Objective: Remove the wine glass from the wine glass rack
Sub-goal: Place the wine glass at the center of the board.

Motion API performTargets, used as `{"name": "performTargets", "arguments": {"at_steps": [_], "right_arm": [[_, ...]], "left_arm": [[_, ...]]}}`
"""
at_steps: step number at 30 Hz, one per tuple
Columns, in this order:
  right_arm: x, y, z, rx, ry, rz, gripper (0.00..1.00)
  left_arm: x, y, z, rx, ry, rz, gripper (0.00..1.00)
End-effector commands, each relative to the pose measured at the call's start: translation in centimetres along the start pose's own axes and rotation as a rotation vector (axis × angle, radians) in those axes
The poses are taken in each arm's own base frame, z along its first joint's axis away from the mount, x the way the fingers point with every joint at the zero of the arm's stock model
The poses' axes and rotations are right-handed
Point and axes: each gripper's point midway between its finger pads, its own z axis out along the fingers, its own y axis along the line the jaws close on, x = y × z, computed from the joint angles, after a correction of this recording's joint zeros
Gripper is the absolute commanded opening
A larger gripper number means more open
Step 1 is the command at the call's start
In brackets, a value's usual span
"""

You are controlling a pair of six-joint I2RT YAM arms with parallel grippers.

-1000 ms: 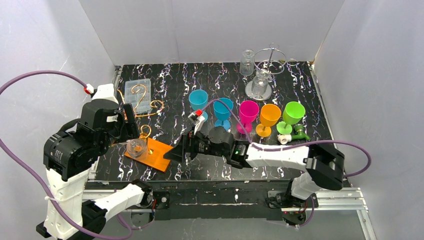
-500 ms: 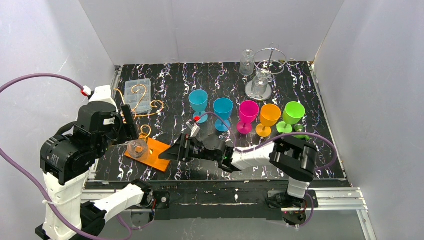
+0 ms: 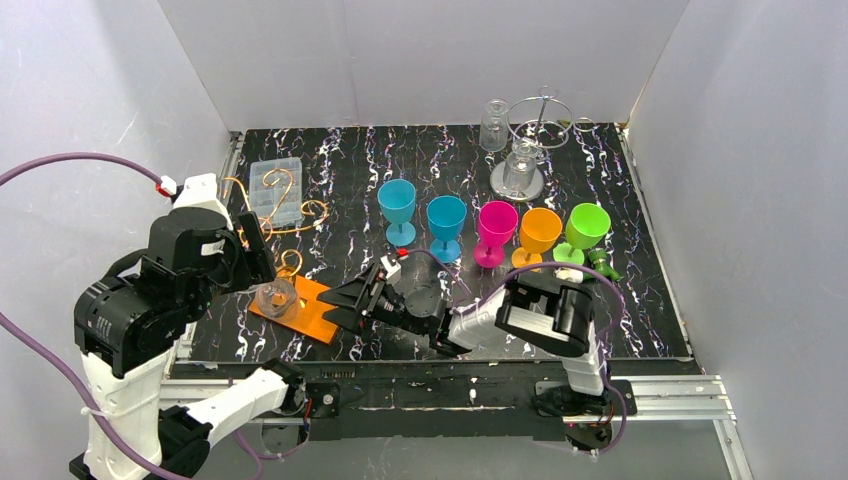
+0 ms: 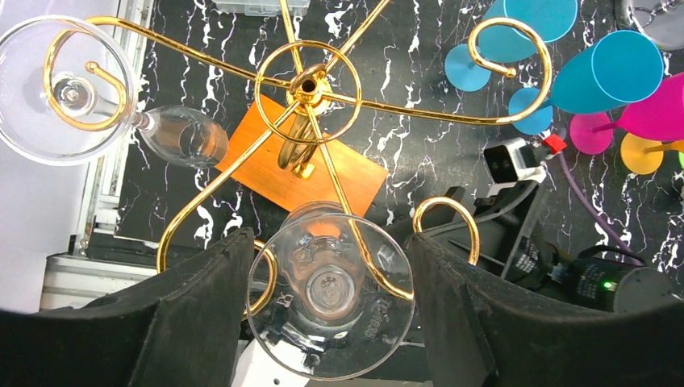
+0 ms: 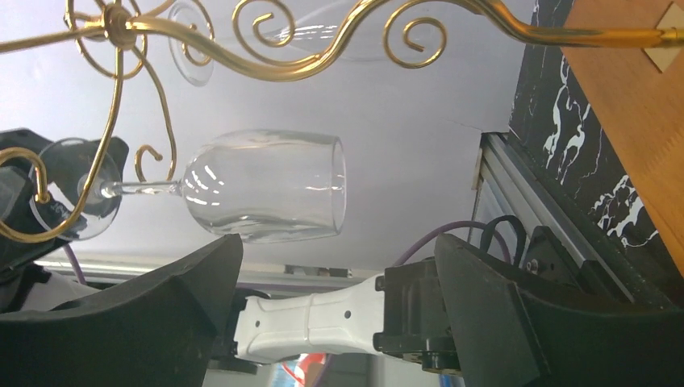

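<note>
The gold wire wine glass rack (image 3: 291,263) stands on an orange wooden base (image 3: 312,312) at the table's front left. A clear wine glass (image 3: 275,297) hangs upside down from it. In the left wrist view its round foot (image 4: 331,290) fills the gap between the fingers of my left gripper (image 4: 331,310); I cannot tell if they touch. A second glass (image 4: 72,93) hangs on another hook. My right gripper (image 3: 342,305) is open and empty, just right of the base. In the right wrist view (image 5: 339,318) the glass bowl (image 5: 266,187) is just above its jaws.
Several coloured plastic goblets (image 3: 497,225) stand in a row mid-table. A silver rack (image 3: 540,115) with clear glasses (image 3: 518,165) stands at the back right. A clear plastic box (image 3: 275,188) lies at the back left. A green object (image 3: 600,265) lies at the right.
My right arm has folded in and its gripper has slid left, closer to the orange base. My left arm has shifted slightly left over the rack.
</note>
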Motion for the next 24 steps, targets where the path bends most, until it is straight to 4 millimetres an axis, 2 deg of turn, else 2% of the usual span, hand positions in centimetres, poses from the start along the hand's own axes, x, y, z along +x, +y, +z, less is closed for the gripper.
{"name": "performTargets", "arguments": {"at_steps": [1,12,21,24], "right_arm": [[0.1,3.5,1.1,-0.148,-0.041,0.102,0.98],[0.3,4.9,3.0,-0.246,-0.064,0.21,0.98],[0.0,4.5,3.3,-0.279,-0.072,0.277,0.98],[0.0,5.1,3.3,-0.31,-0.066,0.294,0.98]], "left_arm": [[2.5,2.0,-1.3,-0.047,0.088,0.034,0.48],[2.6,1.7,-1.4,-0.033,0.093,0.027,0.48],[2.8,1.6,-1.4,-0.022,0.096,0.014,0.48],[2.9,1.5,-1.3,-0.021,0.101,0.014,0.48]]}}
